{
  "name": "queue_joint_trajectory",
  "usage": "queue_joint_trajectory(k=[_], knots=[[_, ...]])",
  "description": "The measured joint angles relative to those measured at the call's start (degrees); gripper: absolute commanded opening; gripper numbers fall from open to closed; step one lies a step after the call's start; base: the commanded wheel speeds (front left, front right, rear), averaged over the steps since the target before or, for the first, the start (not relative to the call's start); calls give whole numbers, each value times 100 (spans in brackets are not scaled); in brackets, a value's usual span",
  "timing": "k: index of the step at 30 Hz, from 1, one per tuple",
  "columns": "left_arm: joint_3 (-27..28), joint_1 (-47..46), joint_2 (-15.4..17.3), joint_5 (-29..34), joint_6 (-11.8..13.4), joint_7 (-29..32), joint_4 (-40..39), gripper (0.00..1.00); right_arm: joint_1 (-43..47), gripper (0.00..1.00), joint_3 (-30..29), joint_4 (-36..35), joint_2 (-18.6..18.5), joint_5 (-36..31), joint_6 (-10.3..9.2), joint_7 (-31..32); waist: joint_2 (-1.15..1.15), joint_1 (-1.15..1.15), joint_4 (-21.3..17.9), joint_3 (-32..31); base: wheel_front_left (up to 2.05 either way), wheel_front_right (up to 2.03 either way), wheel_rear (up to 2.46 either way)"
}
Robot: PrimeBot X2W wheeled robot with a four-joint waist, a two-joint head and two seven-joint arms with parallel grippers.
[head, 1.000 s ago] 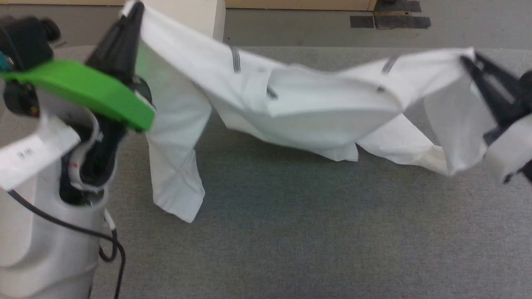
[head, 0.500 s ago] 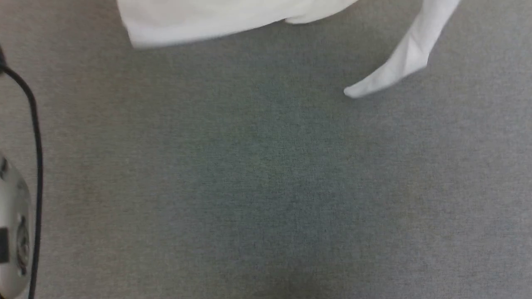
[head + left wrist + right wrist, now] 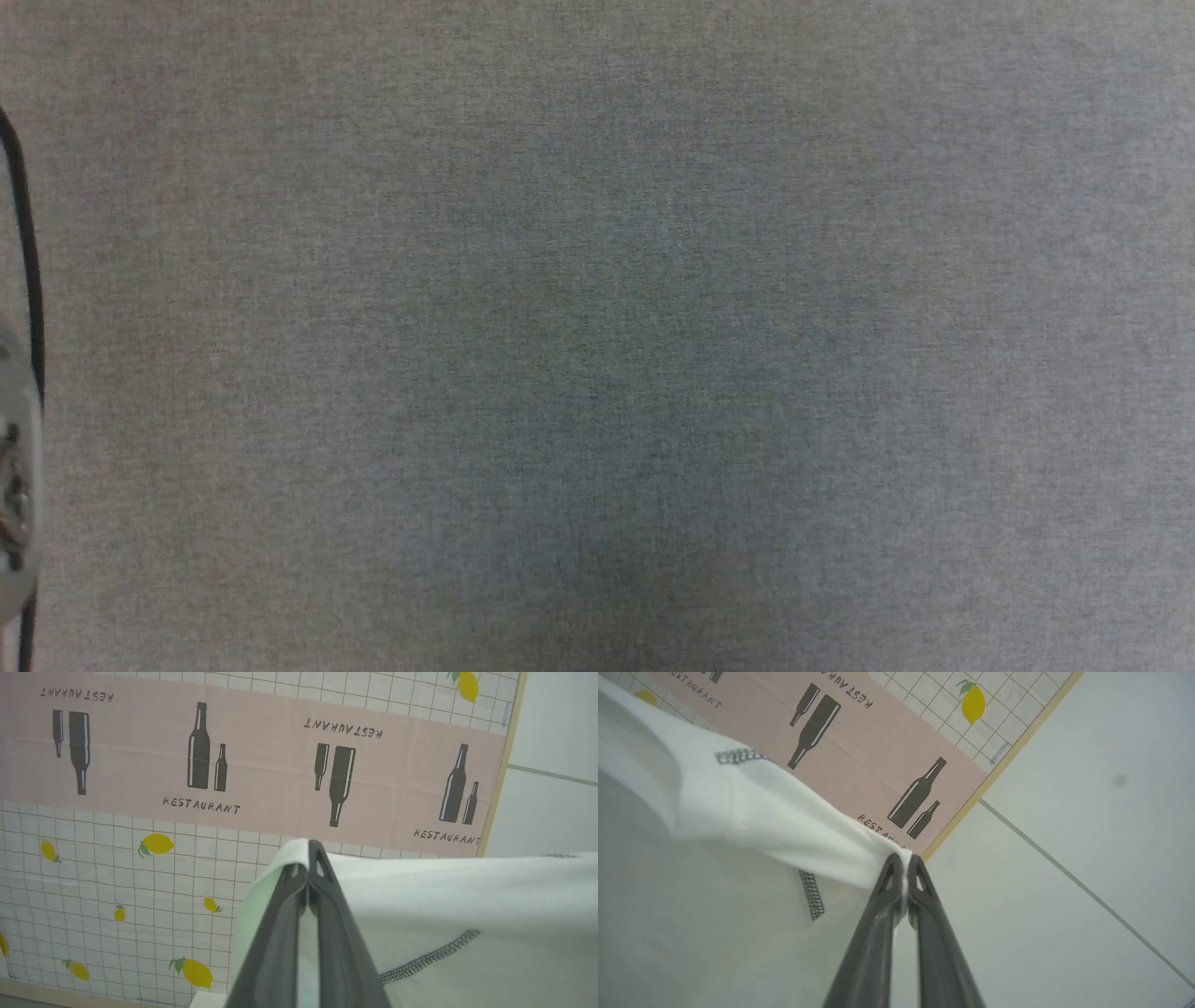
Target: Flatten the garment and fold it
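Both arms are up, with the garment (image 3: 467,896) slung in the air between them. The left gripper (image 3: 308,851) has its two dark fingers pressed together on a folded white edge. From the tips the cloth runs off toward three and four o'clock, with a grey stitched seam (image 3: 430,956) crossing at four. The right gripper (image 3: 903,861) is pinched just as tight on a bunched corner, and the fabric streams from its tips toward nine and ten o'clock. Behind both hangs a lemon-and-bottle wall cloth (image 3: 261,765). The head camera looks down on a grey fabric surface (image 3: 597,336).

I read this as the flattening step, a mid-air spread, with folding not yet begun. The next move, as I judge it, is to bring both grips down together onto that surface. The span needs to be taut so the body lands smooth and no sleeve tucks under, and only then do the grips let go.
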Motion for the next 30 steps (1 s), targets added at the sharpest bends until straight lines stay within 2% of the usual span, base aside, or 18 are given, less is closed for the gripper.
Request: queue_joint_trajectory(k=[6, 11, 14, 15, 16, 19, 21, 24, 30], knots=[[-238, 893, -1, -49, -242, -22, 564, 0, 1007, 0, 654, 247, -132, 692, 0, -85, 0, 0, 86, -67, 0, 0, 0], [-552, 1972, 90, -91, -511, 341, 751, 0, 2213, 0, 1181, 38, -422, 1367, 0, -48, 0, 0, 87, -297, 0, 0, 0], [-642, 2804, 147, -219, -595, 643, 621, 0, 2987, 0, 1404, -383, -699, 1777, 0, 36, 0, -1, 91, -514, 0, 0, 0], [-668, 4305, 168, -593, -516, 1203, -53, 0, 4365, 0, 1407, -1210, -1055, 2205, -1, 302, 0, -2, 84, -925, 0, 0, 0], [-690, 4663, 189, -667, -490, 1401, -249, 0, 4684, 0, 1407, -1461, -1126, 2316, -1, 352, 0, -2, 84, -1023, 0, 0, 0], [-667, 5682, 238, -958, -322, 1822, -893, 0, 5551, 0, 1174, -1956, -1243, 2472, -1, 590, 0, -2, 82, -1297, 0, 0, 0], [-614, 6601, 339, -1181, -129, 2104, -1548, 0, 6403, 0, 716, -2349, -1283, 2502, -1, 802, 0, -2, 82, -1567, 0, 0, 0], [-567, 7397, 434, -1261, 74, 2303, -2107, 0, 7285, 0, 200, -2717, -1178, 2451, -1, 1032, 0, -2, 92, -1823, 0, 0, 0], [-481, 8671, 488, -1579, 394, 2590, -2871, 0, 9007, 0, -916, -3406, -457, 2083, -1, 1447, 0, -2, 155, -2257, 0, 0, 0]])
